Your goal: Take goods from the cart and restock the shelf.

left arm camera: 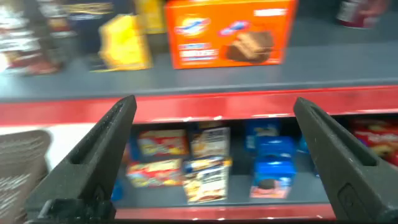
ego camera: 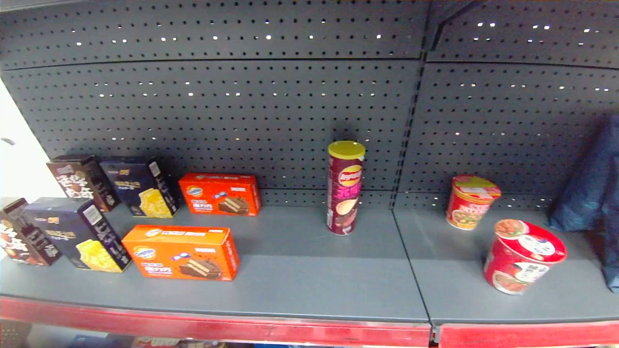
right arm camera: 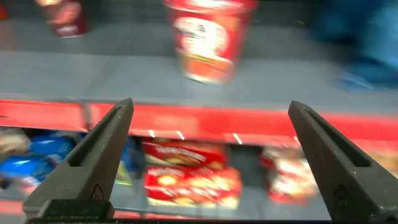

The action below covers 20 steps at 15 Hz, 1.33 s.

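1. Your left pincer (left arm camera: 211,165) is released: its two dark fingers stand wide apart with nothing between them.
2. Beyond it runs the red front edge (left arm camera: 205,106) of the shelf (ego camera: 300,275). The front orange box (left arm camera: 230,31) stands on the shelf just past that edge, straight ahead of the gap between the fingers.
3. A dark box with a yellow picture (ego camera: 80,234) stands just beside that orange box, on the robot's left of it.
4. Under the red edge, ahead of the left pincer, small packs (left arm camera: 205,165) sit on a lower shelf.
5. Your right pincer (right arm camera: 211,165) is released too, its fingers spread and empty.
6. The front noodle cup (right arm camera: 211,37) stands on the shelf past the red edge, ahead of the right pincer's gap.
7. Farther back from the right pincer stands a rear noodle cup (ego camera: 470,201), apart from the front one.
8. The chips can (ego camera: 345,187) stands upright between the orange boxes and the cups, well beyond both pincers.
9. A blue cloth (ego camera: 592,183) lies on the robot's right of the cups.
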Tool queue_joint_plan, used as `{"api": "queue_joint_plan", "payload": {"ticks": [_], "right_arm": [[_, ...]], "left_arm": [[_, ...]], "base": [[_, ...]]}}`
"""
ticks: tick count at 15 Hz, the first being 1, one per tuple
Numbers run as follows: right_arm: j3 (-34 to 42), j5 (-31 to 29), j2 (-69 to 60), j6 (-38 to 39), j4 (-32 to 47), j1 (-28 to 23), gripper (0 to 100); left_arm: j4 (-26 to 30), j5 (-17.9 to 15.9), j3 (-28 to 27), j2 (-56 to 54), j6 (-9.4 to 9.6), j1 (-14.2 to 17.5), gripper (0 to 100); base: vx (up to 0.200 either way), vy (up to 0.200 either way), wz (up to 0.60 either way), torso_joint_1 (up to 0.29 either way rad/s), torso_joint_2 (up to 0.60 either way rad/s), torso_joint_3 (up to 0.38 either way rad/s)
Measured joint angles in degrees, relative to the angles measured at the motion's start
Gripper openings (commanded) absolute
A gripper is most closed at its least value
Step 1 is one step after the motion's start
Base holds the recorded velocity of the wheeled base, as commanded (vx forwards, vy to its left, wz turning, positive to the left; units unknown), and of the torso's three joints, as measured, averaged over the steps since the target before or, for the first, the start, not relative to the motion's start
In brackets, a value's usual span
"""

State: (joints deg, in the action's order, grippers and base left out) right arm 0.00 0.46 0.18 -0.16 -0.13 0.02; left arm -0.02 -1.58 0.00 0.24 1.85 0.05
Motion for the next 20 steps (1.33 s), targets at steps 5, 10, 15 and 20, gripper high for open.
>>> {"api": "queue_joint_plan", "payload": {"ticks": [5,10,15,20], "right_arm": [[0.00,-0.04,0.02,0.00,-0.02,-0.02,100],[0.00,0.00,0.02,0.00,-0.05,-0.02,100],[0.00,-0.04,0.02,0.06,0.00,-0.07,100],[0.00,-0.04,0.02,0.16,0.02,-0.02,100]], "left_arm": [[0.02,0.02,0.00,0.00,-0.07,-0.12,100],[0.02,-0.07,0.00,0.02,0.20,-0.15,100],[0.02,-0.07,0.00,0.02,0.09,-0.15,100],[2.01,1.72,-7.85,0.69,1.43,0.09,100]], "base": [[0.000,0.000,0.60,0.006,0.00,0.001],[0.000,0.000,0.60,0.002,0.00,0.000],[0.000,0.000,0.60,0.002,0.00,0.001],[0.000,0.000,0.00,0.000,0.00,0.000]]}}
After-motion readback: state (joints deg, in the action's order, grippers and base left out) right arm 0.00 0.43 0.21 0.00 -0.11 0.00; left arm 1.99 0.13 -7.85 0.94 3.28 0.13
